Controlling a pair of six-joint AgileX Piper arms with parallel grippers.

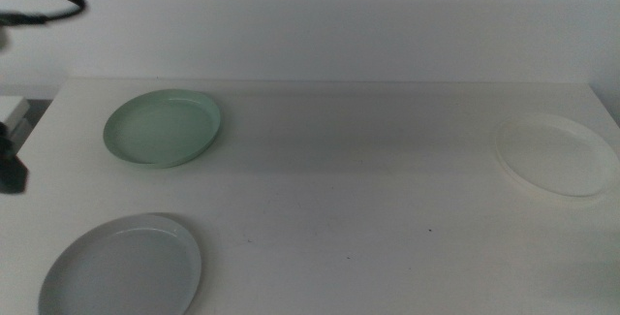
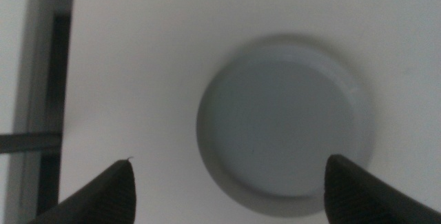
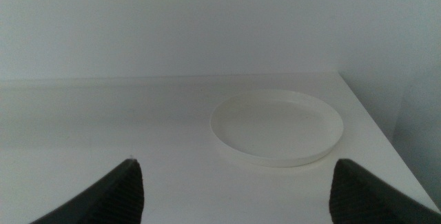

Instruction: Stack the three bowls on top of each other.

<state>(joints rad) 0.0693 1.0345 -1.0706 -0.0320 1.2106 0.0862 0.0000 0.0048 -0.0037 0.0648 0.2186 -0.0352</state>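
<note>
Three round, shallow dishes of like size are seen on the white matte worktop, each lying flat and upright with its hollow facing up; being circular, none shows a long axis. All three are smooth, with low raised rims and flat floors, and none touches another.

At the left of the middle view two of them are found. The mint green bowl is set toward the far left of the worktop, its rim catching a faint sheen. The grey bowl is placed nearer the camera, at the near left corner, with its lower edge cut by the picture's border. In the left wrist view the grey bowl is seen from straight above, its plain floor ringed by a paler rim. The left tool is held over it with its two dark jaws spread wide apart, nothing between them; the bowl is not touched.

At the far right of the middle view the white bowl is set close to the worktop's right edge, barely distinguished from the surface by its thin rim. In the right wrist view the white bowl lies ahead of the right tool, whose dark jaws are likewise spread wide and hold nothing. Part of the left arm is shown at the left edge of the middle view.
</note>
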